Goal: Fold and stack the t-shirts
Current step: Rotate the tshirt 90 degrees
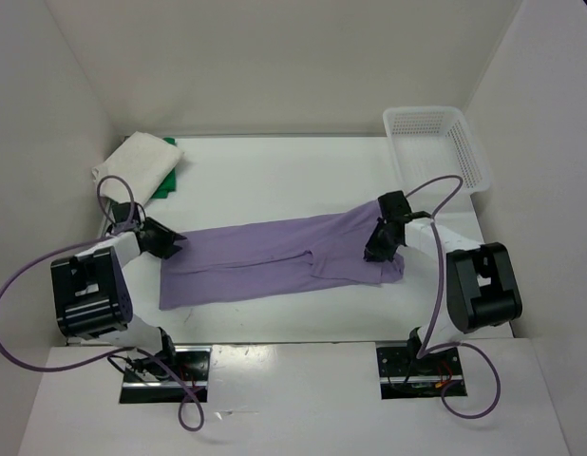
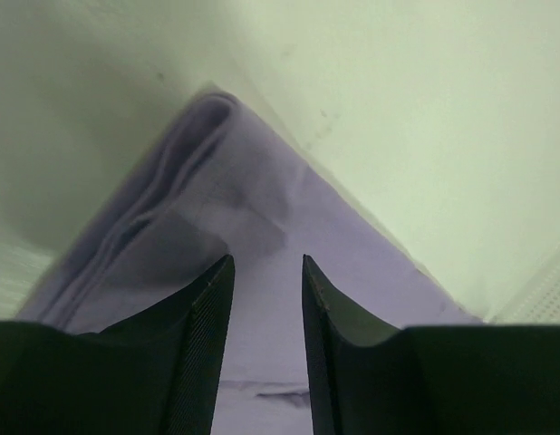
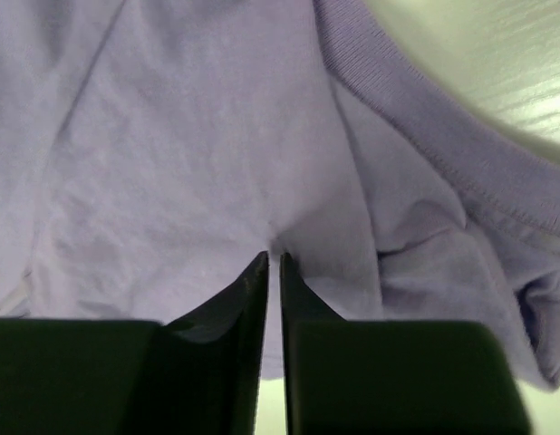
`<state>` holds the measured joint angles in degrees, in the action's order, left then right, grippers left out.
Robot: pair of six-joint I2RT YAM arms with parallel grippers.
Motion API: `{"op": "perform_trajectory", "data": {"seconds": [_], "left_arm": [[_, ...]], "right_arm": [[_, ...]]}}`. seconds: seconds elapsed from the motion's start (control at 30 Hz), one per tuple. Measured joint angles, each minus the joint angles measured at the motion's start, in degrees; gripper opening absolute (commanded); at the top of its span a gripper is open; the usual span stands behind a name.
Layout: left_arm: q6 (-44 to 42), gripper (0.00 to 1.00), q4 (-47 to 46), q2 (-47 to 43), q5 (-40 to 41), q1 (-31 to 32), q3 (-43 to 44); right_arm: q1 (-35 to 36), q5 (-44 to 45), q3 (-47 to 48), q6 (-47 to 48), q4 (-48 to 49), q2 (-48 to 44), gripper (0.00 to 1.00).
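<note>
Spreading beneath both arms, the white counter [image 1: 274,180] carries everything. The lavender t-shirt [image 1: 265,261] is the largest thing on it. It lies flat as one long band that runs from the left tool [image 1: 172,242] across to the right tool [image 1: 377,249], with a sleeve folded over its right part.

Beyond the right tool, in the far corner of the counter, stands the white mesh basket [image 1: 469,152], well apart from the lavender cloth. Beyond the left tool, at the far edge, the white t-shirt [image 1: 137,161] sits folded. It rests on the green t-shirt [image 1: 170,182], of which only a strip shows on the side facing the right tool.

The left tool hangs low over its end of the lavender band. Its two fingers are spread with a plain gap, and flat cloth shows between and ahead of them. The folded corner of the shirt lies just past the tips, and nothing is pinched.

The right tool is down on the collar end, and the ribbed neckline curves just ahead of its tips and to one side. Its fingers stand almost together, with only a thin slit between. The cloth puckers right at the tips, but I cannot tell whether a fold is caught there.
</note>
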<state>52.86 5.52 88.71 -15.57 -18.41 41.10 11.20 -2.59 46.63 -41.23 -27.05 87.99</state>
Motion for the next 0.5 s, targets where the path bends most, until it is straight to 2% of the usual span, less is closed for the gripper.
{"op": "perform_trajectory", "data": {"seconds": [0.1, 0.17, 0.2, 0.23, 0.37, 0.5], "left_arm": [[0.4, 0.42, 0.2, -2.5, -1.4, 0.3, 0.2], [0.2, 0.40, 1.0, -4.9, -1.5, 2.2, 2.0], [-0.2, 0.37, 0.9, -5.8, -1.4, 3.8, 3.4], [-0.4, 0.36, 0.8, -6.4, -1.5, 5.7, 5.0], [-3.4, 0.32, -1.0, -7.1, -1.6, 14.6, 9.7], [-6.3, 0.32, -0.6, -5.8, -2.5, 20.7, 10.3]], "right_arm": [[0.1, -1.2, 2.0, 0.6, -1.8, -1.0, 0.22], [0.4, -1.7, 4.9, 1.2, -1.9, -1.1, 0.14], [0.6, -2.3, 6.5, 1.5, -1.6, -0.9, 0.05], [0.8, -2.9, 8.0, 1.8, -1.1, -0.7, 0.01], [1.8, -4.2, 13.2, 2.8, 2.6, 4.1, 0.00], [1.9, -4.1, 16.5, 3.6, 4.4, 13.3, 0.00]]}}
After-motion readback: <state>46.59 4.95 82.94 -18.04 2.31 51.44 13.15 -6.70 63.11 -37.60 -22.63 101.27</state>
